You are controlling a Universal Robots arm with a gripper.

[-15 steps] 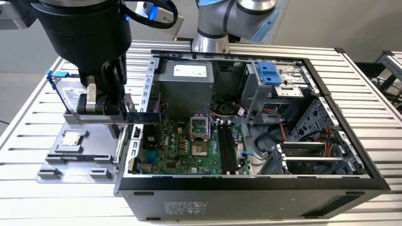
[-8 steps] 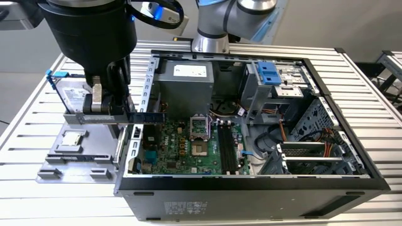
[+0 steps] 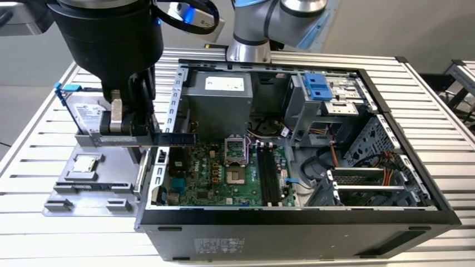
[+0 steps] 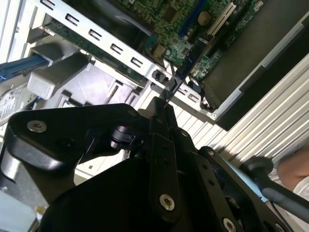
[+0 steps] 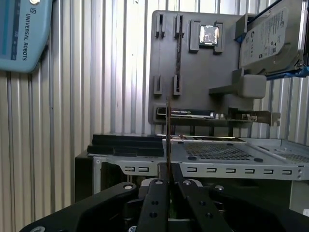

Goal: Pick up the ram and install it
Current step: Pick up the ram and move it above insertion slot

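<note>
The gripper [image 5: 168,170] has its two black fingers [image 5: 155,198] closed on the middle of the ram [image 3: 178,138], which juts out from them as a thin dark stick, seen edge-on in the first wrist view. In the exterior view it sits left of centre in the frame, held flat and level over the left wall of the open computer case [image 3: 297,222], clear of the metal. Just past it inside the case lies the green motherboard [image 3: 215,175], with the long dark memory slots [image 3: 268,177] near the middle of the frame, well apart from the stick. Close by, on the slatted counter [image 3: 30,167], stands the grey tray [image 5: 193,82] with the square processor [image 5: 209,35] and the hard drive [image 5: 265,36] on it. The carry seems to call for a firm, square pinch so the board does not pivot, enough height over the sheet-metal edge, and its length turned to run along the slots.
</note>
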